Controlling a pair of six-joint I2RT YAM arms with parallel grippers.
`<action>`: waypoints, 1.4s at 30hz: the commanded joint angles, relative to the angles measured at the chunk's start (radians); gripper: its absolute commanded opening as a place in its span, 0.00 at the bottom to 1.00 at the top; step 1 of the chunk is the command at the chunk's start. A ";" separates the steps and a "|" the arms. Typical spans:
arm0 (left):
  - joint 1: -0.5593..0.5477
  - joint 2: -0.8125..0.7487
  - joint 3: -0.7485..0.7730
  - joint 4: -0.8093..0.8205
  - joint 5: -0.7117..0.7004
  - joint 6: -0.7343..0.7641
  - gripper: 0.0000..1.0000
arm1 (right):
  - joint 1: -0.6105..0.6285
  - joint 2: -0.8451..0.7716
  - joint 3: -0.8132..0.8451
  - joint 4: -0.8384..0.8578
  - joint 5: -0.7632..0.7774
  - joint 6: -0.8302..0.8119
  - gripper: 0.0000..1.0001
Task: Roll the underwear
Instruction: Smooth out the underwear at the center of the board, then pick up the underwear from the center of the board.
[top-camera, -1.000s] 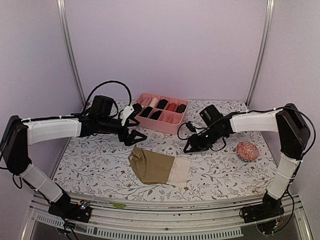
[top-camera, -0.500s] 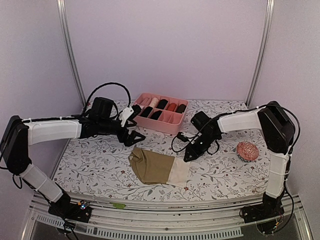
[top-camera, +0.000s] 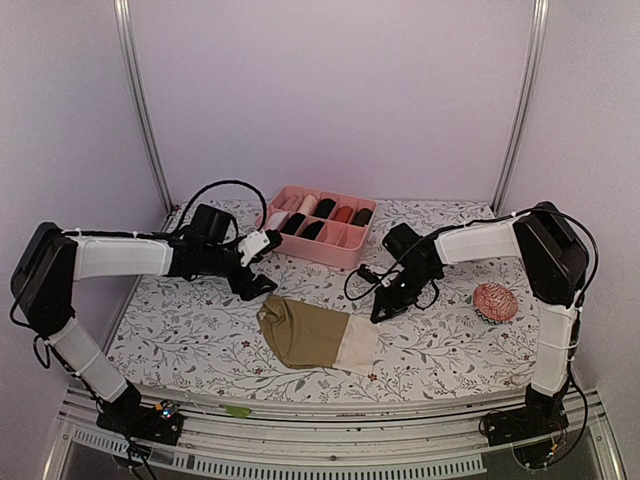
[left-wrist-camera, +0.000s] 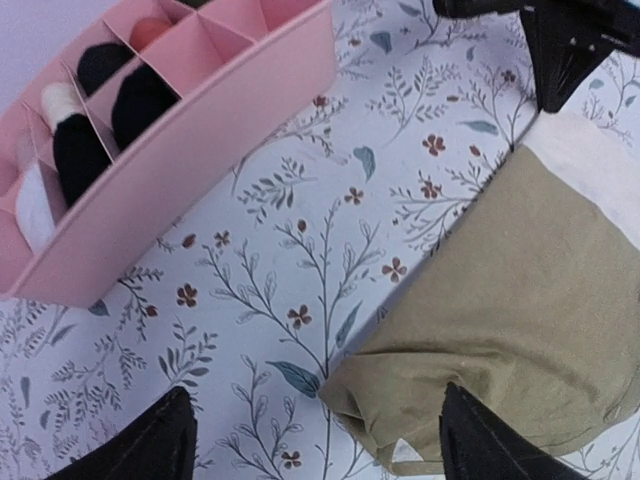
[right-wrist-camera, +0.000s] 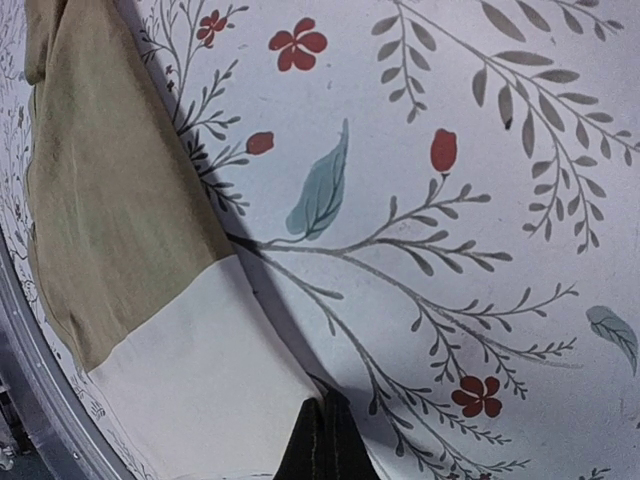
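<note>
The olive-brown underwear (top-camera: 312, 333) lies folded flat at the middle front of the table, its cream waistband (top-camera: 358, 345) to the right. My left gripper (top-camera: 258, 287) is open just above the olive left end; in the left wrist view its fingers (left-wrist-camera: 150, 450) straddle that folded end (left-wrist-camera: 500, 320). My right gripper (top-camera: 380, 312) is shut, its tips at the upper right corner of the waistband (right-wrist-camera: 200, 400). In the right wrist view the shut gripper (right-wrist-camera: 320, 445) touches the cream edge. Black rolled briefs (top-camera: 325, 208) sit in the pink box.
The pink divided box (top-camera: 330, 252) stands behind the underwear at the back middle, and also shows in the left wrist view (left-wrist-camera: 200, 150). A red-and-white patterned ball (top-camera: 495, 302) lies at the right. The frame posts and walls close the back and sides.
My right gripper has moved down to the waistband's corner. My left gripper has come down and a little back toward the olive end. The underwear has not moved.
</note>
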 joint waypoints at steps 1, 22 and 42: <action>-0.014 0.076 0.044 -0.135 0.007 0.142 0.76 | -0.006 0.051 -0.073 -0.122 0.123 0.100 0.00; 0.009 0.145 -0.100 -0.162 -0.180 0.297 0.37 | -0.008 0.061 -0.129 -0.094 0.150 0.150 0.00; -0.135 -0.256 -0.197 -0.187 0.210 0.333 0.69 | -0.017 -0.243 -0.057 -0.099 0.103 0.212 0.34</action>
